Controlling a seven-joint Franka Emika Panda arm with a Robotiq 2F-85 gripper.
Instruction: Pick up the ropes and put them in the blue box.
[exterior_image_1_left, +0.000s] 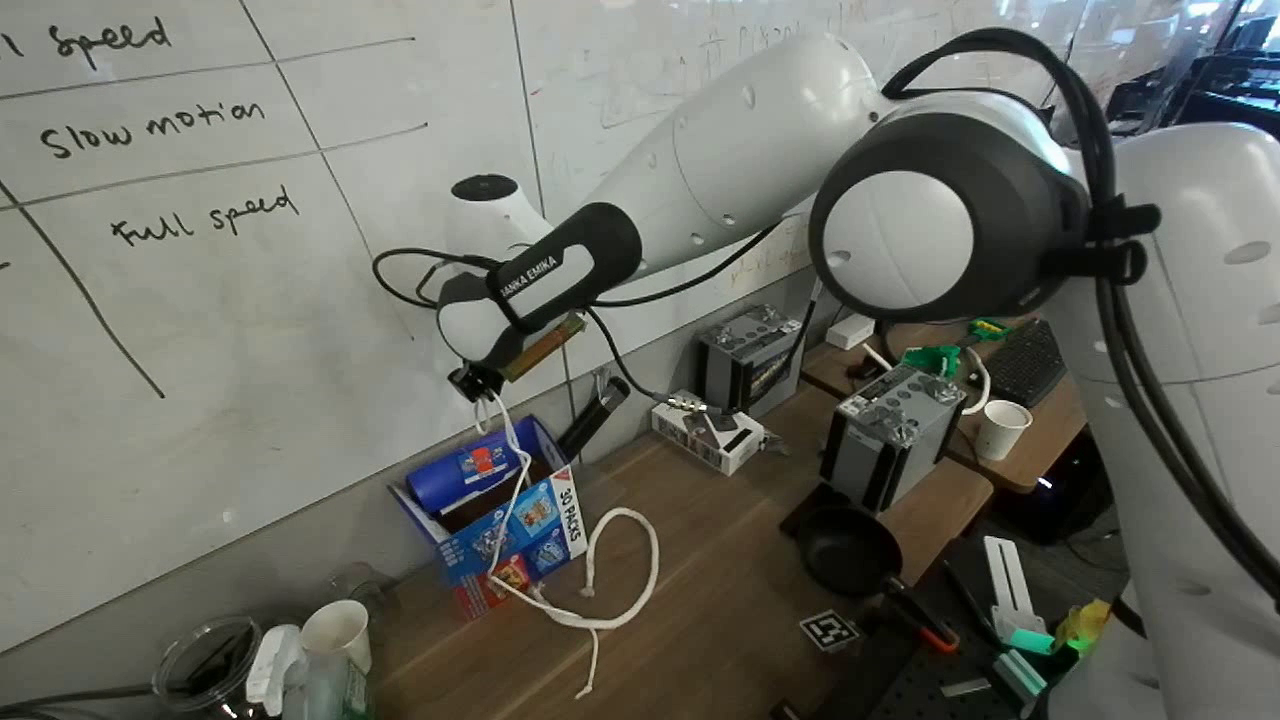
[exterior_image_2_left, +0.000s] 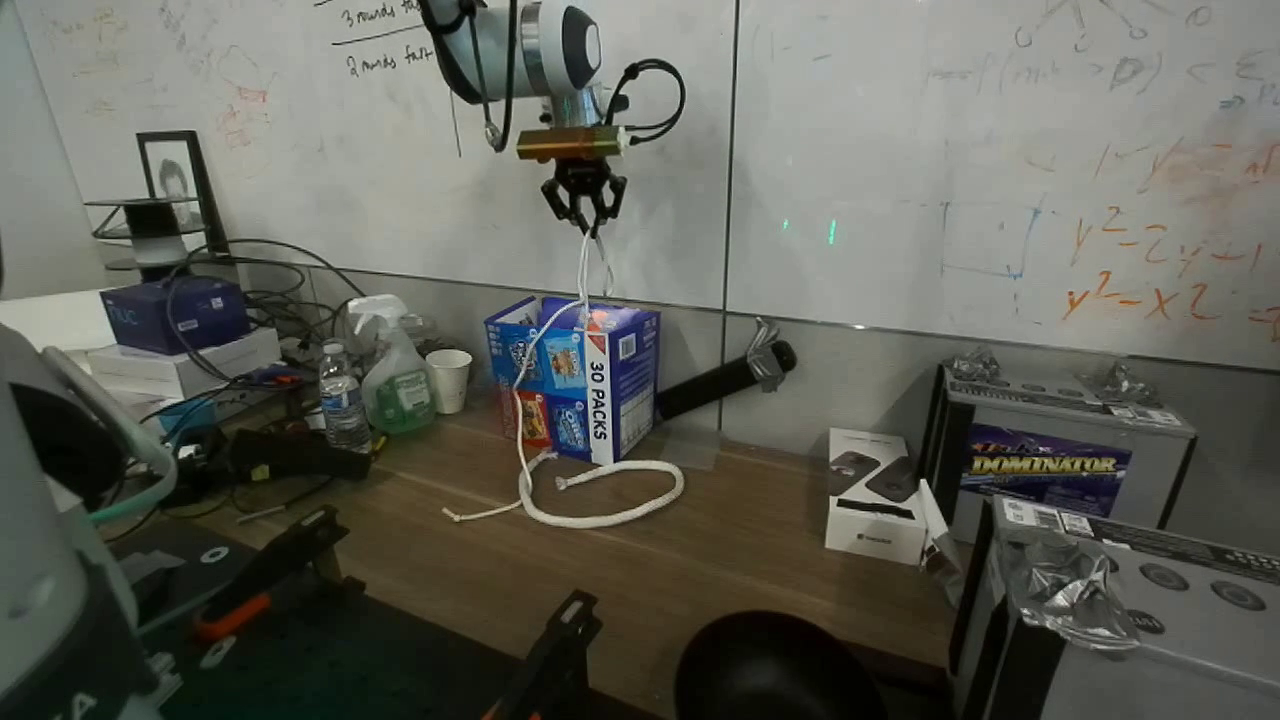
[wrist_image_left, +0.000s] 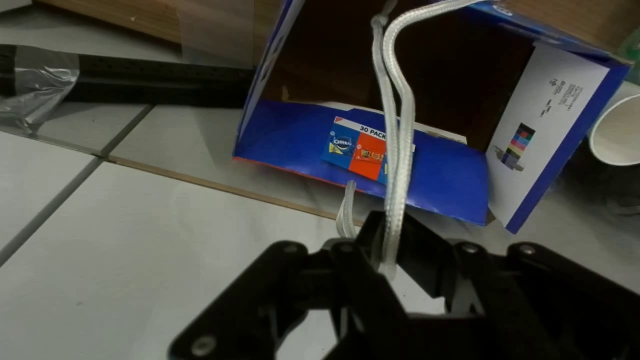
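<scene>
Shadow fills the blue box (wrist_image_left: 450, 175), and the wrist-view jaws are blurred.

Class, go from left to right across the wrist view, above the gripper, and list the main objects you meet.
Black bar with clear tape on it, blue box, white cup. The ropes cross in front of the box, so they get no separate place.

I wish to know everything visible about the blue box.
The blue box is a cardboard-looking carton printed with snack pictures and "30 PACKS". It stands upright on the wooden table, near the whiteboard. Its top is open, flaps apart, the inside brownish. White ropes hang across its front; any contact is unclear.
</scene>
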